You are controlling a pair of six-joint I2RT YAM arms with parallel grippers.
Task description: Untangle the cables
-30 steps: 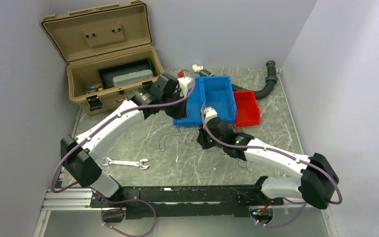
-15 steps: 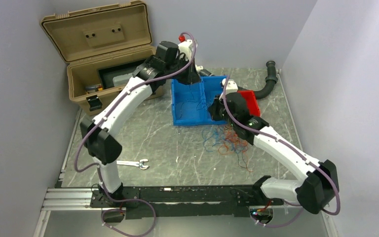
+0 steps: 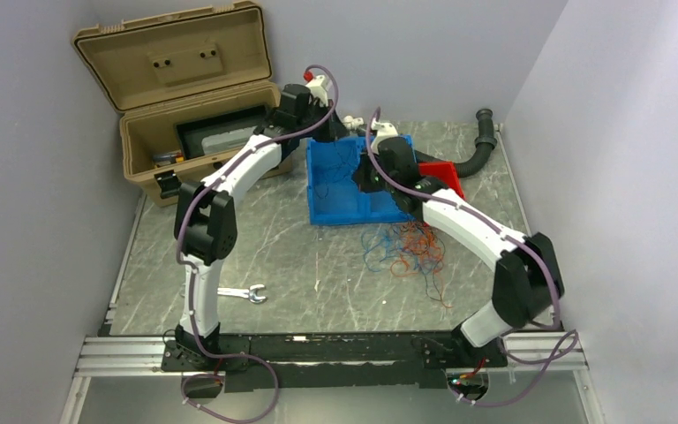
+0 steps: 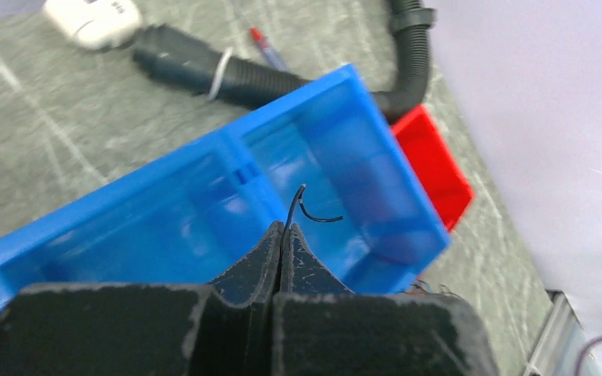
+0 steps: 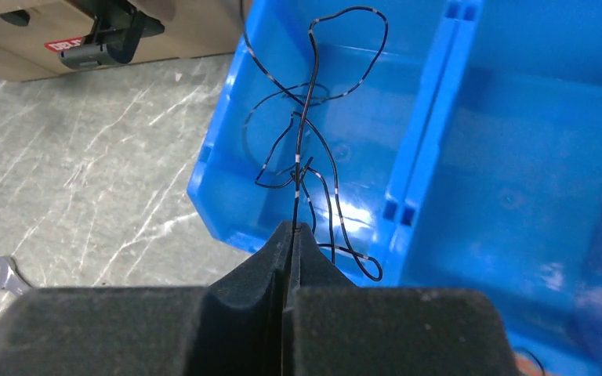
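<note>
Grey marbled table (image 3: 256, 238) boxed in by pale walls (image 3: 35, 194), with an open tan case (image 3: 185, 62) at the far left. Above a blue bin (image 3: 340, 216), left gripper (image 4: 282, 229) pressed tight on a black wire (image 4: 295, 207), only a short curled end poking out past the jaws. Right gripper (image 5: 291, 227) likewise clamped on a black wire, looped and crossed on itself just ahead of the jaws, over the bin's left compartment; likely the same strand, though not certain. Rest of the cables (image 3: 406, 250), blue, orange and black, heaped on the table below and behind the right jaws, outside the bin. Likely trouble from here: pulling apart with those loops crossed and cinching a knot instead of freeing it; slipping of so thin a strand from either pinch; snagging on the bin rim. Elsewhere, a black hose (image 3: 477, 155) beyond both jaws and a wrench (image 3: 229, 291) well back, near the arm bases.
</note>
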